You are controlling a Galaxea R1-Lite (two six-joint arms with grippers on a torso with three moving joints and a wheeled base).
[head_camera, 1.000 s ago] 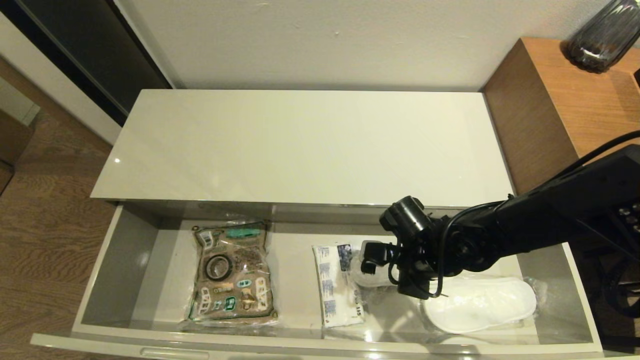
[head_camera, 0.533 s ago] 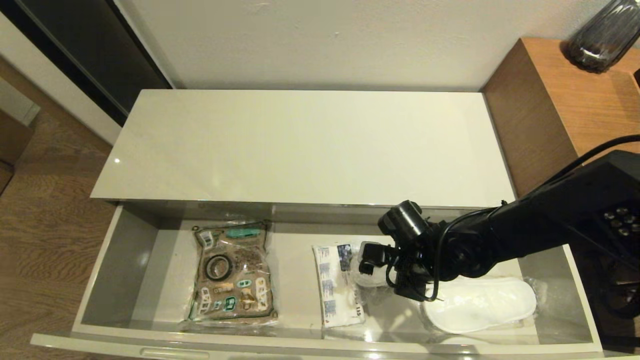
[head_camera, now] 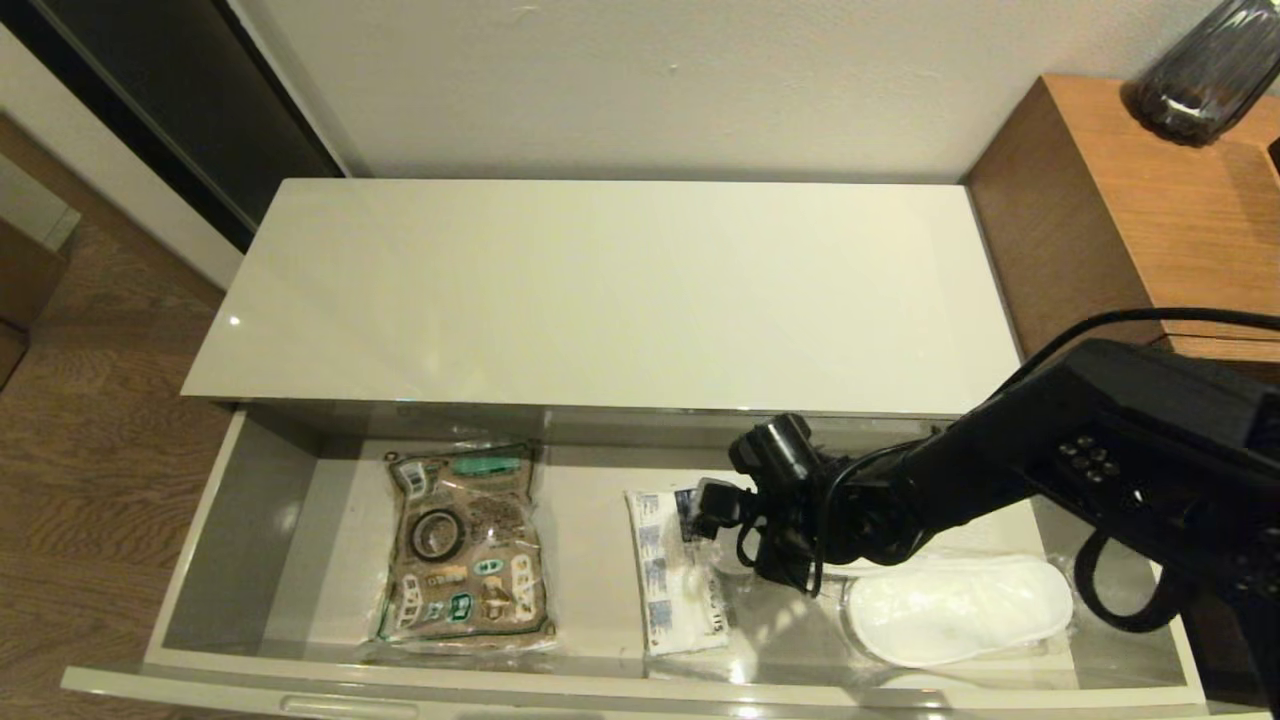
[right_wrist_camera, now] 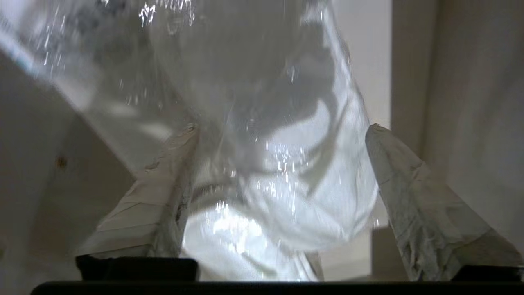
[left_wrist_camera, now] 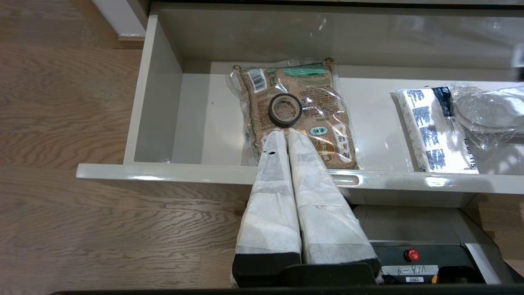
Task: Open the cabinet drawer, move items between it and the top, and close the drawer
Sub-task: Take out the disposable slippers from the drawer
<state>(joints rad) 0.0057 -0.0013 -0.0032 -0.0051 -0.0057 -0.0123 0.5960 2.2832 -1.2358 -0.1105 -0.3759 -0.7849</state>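
Readable print: tissue pack (head_camera: 678, 575) shows "115" near its front end in the head view, w/ blue text blocks too small to read; a label under the left arm's base reads roughly "VLB-9" (left_wrist_camera: 411, 269). Brown pouch (head_camera: 465, 540) has a barcode patch and green banner, wording not legible. Drawer (head_camera: 250, 520) is pulled fully out, all items inside it: pouch at left w/ the black tape roll (head_camera: 437, 534) lying on it, tissue pack at centre, slippers (head_camera: 955, 608) in clear wrap at right, the crinkled wrap touching the tissue pack's right edge. Cabinet top (head_camera: 600, 290) is glossy off-white. Wooden side table (head_camera: 1120, 220) stands right of it w/ a dark ribbed vase (head_camera: 1205, 75). Right arm reaches across the drawer's right half, hiding part of the wrap and back wall. Right gripper (right_wrist_camera: 282, 131) is down inside the drawer, fingers (right_wrist_camera: 163, 196) spread wide, wrapped slipper bulging between them; contact w/ the wrap can't be told, no clamp. Left gripper (left_wrist_camera: 285, 133) hangs in front of the drawer, clenched, holding nothing.
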